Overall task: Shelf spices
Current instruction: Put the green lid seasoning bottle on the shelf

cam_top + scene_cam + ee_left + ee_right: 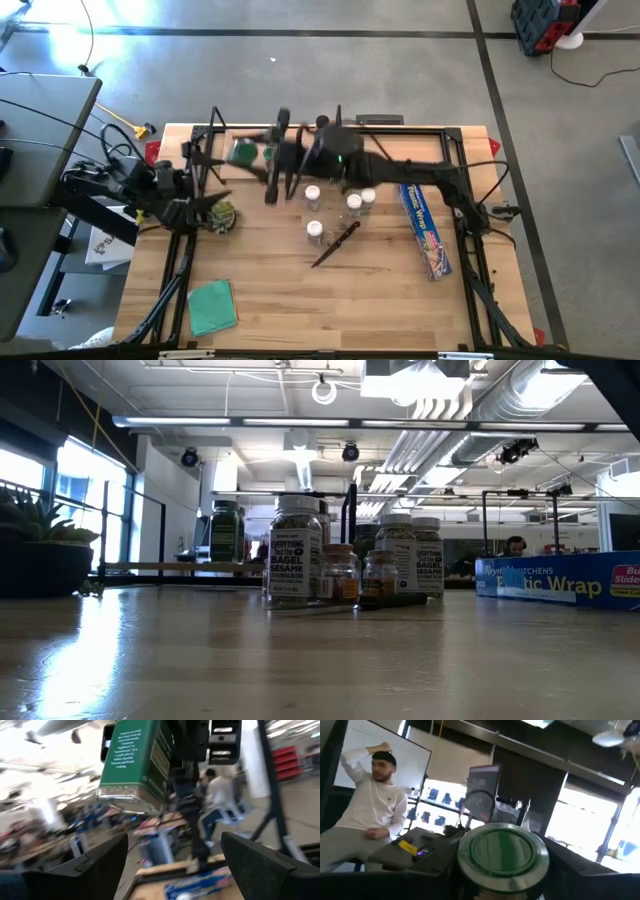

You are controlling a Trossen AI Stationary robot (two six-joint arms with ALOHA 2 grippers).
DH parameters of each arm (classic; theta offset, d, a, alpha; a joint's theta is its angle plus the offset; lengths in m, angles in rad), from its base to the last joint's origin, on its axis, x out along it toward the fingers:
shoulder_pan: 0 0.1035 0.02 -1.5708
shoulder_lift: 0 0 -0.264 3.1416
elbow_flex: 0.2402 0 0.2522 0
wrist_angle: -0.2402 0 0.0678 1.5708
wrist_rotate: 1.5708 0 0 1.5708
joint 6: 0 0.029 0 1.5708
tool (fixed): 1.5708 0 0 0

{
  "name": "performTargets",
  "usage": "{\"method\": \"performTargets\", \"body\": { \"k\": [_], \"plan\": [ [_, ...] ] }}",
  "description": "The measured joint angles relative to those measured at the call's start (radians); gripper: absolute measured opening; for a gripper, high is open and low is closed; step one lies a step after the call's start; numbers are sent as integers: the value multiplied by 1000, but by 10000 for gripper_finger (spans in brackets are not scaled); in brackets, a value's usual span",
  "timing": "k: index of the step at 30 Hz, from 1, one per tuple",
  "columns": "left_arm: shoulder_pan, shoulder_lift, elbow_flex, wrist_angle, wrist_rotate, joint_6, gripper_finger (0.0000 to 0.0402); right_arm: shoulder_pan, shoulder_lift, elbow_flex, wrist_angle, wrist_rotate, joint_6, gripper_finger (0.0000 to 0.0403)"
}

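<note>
near the far edge of the tabletop (300,300), on the shelf (180,567), one green-label jar (225,532) stood already. the right gripper (275,160) was over the shelf, clamped on a green-capped jar (502,851). the left gripper (200,212) was at the left edge near a small plant (222,215), its jaws wide apart and empty. at least four jars (337,210) waited at the middle of the tabletop, beside a knife (335,245) and a blue wrap box (425,228). i judged most of the task was left.
</note>
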Motion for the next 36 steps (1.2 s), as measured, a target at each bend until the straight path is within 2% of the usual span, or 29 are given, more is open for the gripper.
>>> {"method": "performTargets", "body": {
  "k": [7, 11, 14, 18, 22, 27, 33, 36],
  "plan": [
    [2, -85, 1, -63, -141, 34, 318, -86, 8, -3, -59, -142, 49, 189],
    [3, -105, 0, -220, -119, -76, 319, -145, 15, -4, -169, -282, 87, 189],
    [3, -95, -1, -226, -94, -105, 319, -143, 33, -7, -201, -377, 110, 189],
    [3, -65, 0, -223, -88, -119, 319, -112, 41, -6, -185, -453, 87, 189],
    [3, -20, 0, -199, -11, -125, 319, -63, 44, -6, -193, -445, 51, 189],
    [3, 53, 0, -99, 144, -122, 319, -15, 44, -5, -190, -355, 39, 189],
    [3, 137, 0, -58, 175, -66, 319, 4, 45, -6, -229, -242, -10, 189],
    [2, 153, 0, -22, 148, -57, 319, 13, 42, -6, -226, -240, -5, 189]
  ]
}}
